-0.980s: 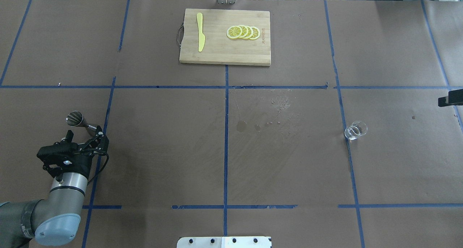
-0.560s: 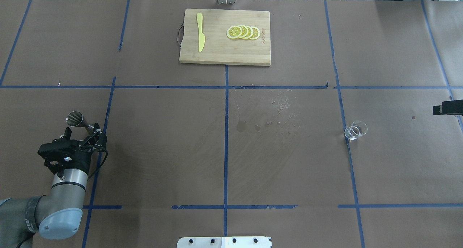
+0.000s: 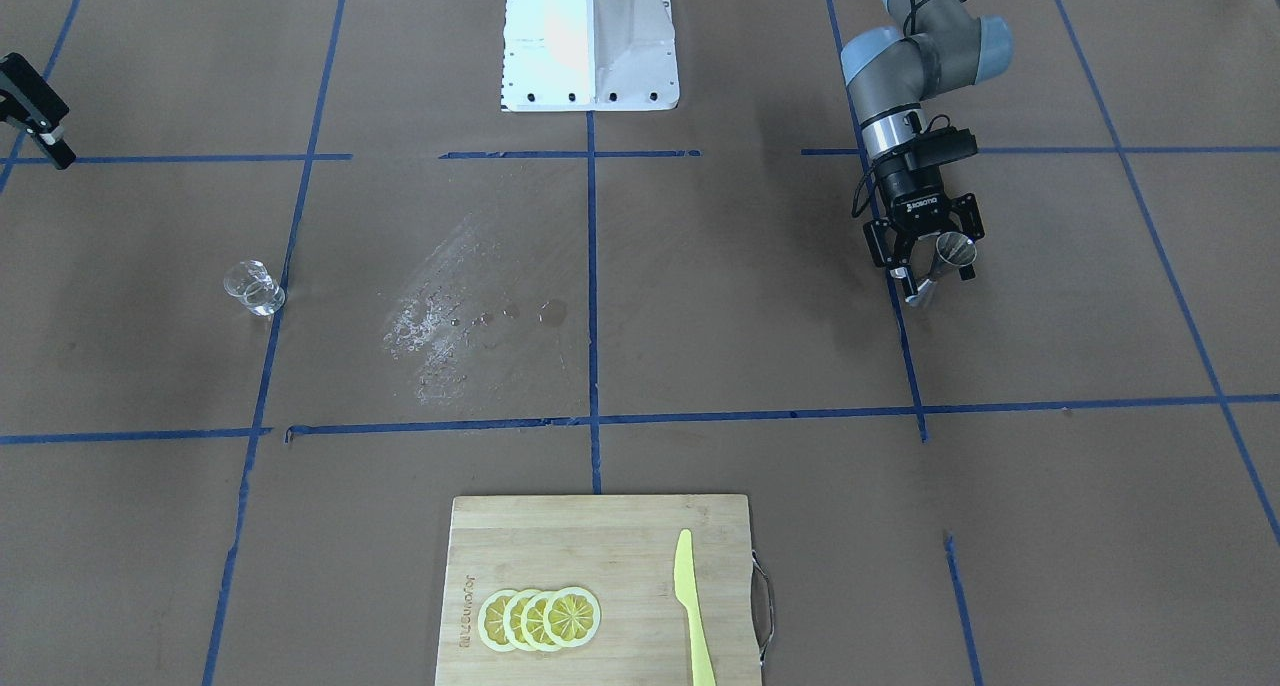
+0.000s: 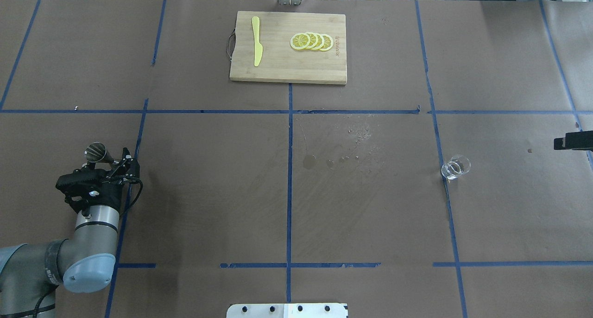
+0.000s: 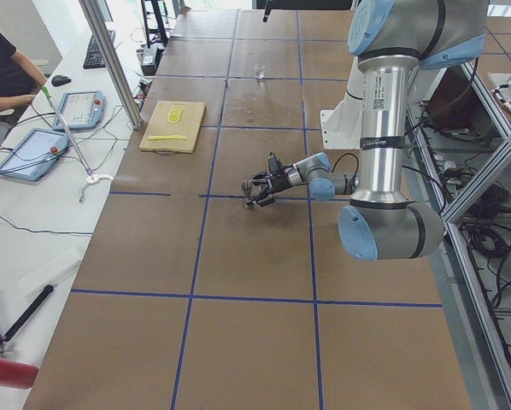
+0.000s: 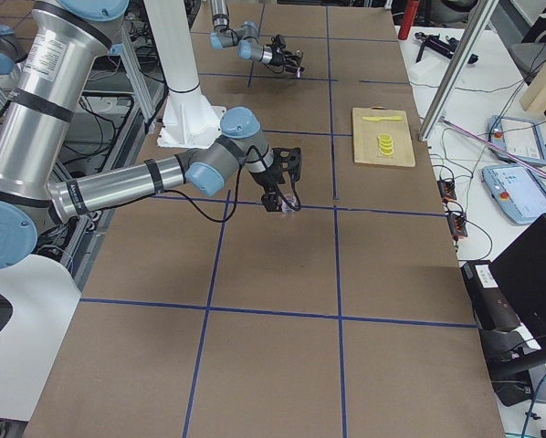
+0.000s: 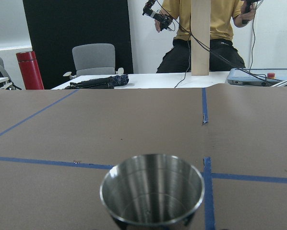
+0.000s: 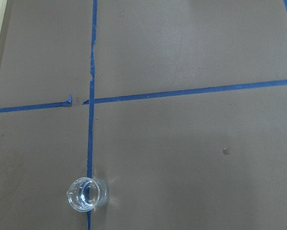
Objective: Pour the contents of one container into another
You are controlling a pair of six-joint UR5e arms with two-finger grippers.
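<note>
The steel jigger (image 4: 96, 152) (image 3: 952, 250) stands upright at the table's left, beside a blue tape line. My left gripper (image 4: 107, 159) (image 3: 935, 274) is open and straddles its lower cone from behind. The left wrist view shows only the jigger's upper cup (image 7: 152, 189) close in front, and no fingers show there. The clear glass cup (image 4: 455, 166) (image 3: 252, 288) (image 8: 87, 194) stands on a tape line at the right. My right gripper (image 4: 572, 141) (image 3: 35, 106) hangs above the table beyond the glass, mostly cut off by the edge; in the exterior right view its fingers (image 6: 285, 181) look spread.
A wooden cutting board (image 4: 287, 72) lies at the far middle with a yellow knife (image 4: 256, 41) and lemon slices (image 4: 311, 41) on it. A wet patch with droplets (image 4: 352, 142) marks the paper between jigger and glass. The robot's base plate (image 4: 287, 310) sits at the near edge.
My left gripper has moved forward so that its fingers now flank the jigger, which has stayed put. The right gripper's tip has shifted slightly down and inward at the right edge.
</note>
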